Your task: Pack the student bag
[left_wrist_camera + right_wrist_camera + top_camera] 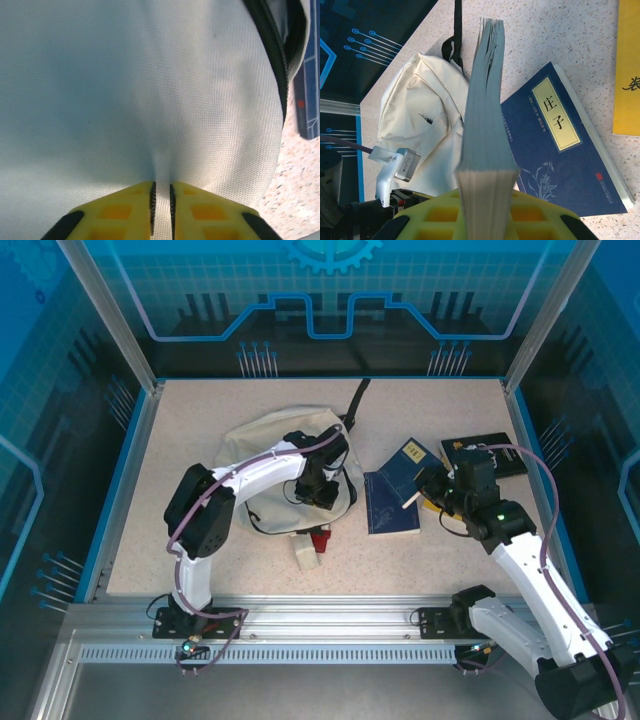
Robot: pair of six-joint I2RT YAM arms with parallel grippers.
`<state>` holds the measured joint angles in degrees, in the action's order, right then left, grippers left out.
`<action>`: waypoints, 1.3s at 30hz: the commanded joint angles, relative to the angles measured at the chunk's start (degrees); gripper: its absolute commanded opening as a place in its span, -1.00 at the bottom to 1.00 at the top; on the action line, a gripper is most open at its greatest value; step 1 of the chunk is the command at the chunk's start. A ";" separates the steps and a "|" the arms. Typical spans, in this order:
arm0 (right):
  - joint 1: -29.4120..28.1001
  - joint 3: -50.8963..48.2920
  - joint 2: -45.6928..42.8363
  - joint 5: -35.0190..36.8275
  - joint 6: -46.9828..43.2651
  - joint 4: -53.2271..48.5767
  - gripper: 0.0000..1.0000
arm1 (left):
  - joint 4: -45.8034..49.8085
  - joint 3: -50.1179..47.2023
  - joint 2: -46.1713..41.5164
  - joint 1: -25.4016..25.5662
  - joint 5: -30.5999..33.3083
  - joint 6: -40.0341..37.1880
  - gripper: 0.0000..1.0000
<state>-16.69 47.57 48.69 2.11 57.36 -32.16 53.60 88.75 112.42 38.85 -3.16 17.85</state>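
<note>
Bag [258, 440] was seen left of table [200, 540] centre, fabric just under left gripper [161, 199]. A book [482, 130] was held on edge in right gripper [428, 490], with the bag to its left.

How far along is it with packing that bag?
Early on, it seems. Done: nothing looks packed, though the inside of the bag is hidden. In hand: the left tool holds nothing, and the right tool holds a book on edge. Left to do: a blue book and a yellow book lie on the table.
</note>
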 commanded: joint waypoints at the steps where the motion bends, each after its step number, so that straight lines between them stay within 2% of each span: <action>1: 0.74 -0.52 -1.39 -0.55 -0.15 0.92 -0.71 | 2.73 2.54 -0.87 0.14 3.13 -0.57 -0.87; 3: 0.75 -0.48 -1.64 -0.44 -0.15 0.72 -0.70 | 3.00 3.07 -1.30 0.14 3.49 -0.83 -0.99; 7: 0.80 -0.61 -1.92 -0.35 0.02 0.50 -0.70 | 2.52 2.62 -3.22 0.28 2.27 -1.85 -0.99; 9: 0.85 -0.72 -1.93 -0.36 0.11 0.61 -0.70 | 2.22 1.98 -4.50 1.30 1.72 -4.12 -0.48; 12: 0.85 -0.94 -1.93 -0.35 0.22 0.70 -0.70 | 2.99 1.14 -5.68 3.42 2.16 -7.53 -0.01; 14: 0.82 -1.06 -1.93 -0.19 0.39 0.63 -0.70 | 3.33 0.22 -6.05 4.68 2.75 -9.47 0.14; 18: 1.01 -1.15 -2.36 0.73 0.82 -0.06 -0.70 | 4.25 -1.33 -5.73 7.36 5.51 -12.84 0.30; 23: 1.65 -1.43 -3.23 0.96 1.43 -0.44 -0.70 | 5.24 -1.96 -3.87 9.56 9.73 -15.29 0.46; 29: 1.99 -1.47 -3.43 0.64 1.79 -0.44 -0.70 | 6.75 -0.89 0.86 9.58 15.19 -15.57 0.59; 34: 2.06 -1.20 -3.51 0.52 1.81 -0.54 -0.70 | 6.61 0.48 2.20 9.56 20.03 -15.34 0.57; 39: 2.07 -1.18 -3.41 0.43 1.80 -0.45 -0.70 | 7.07 2.47 0.66 9.49 20.01 -16.16 0.49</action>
<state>-15.57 46.54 46.17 2.57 58.67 -33.47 58.72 88.68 114.54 48.49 14.83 3.01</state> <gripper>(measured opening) 0.151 0.750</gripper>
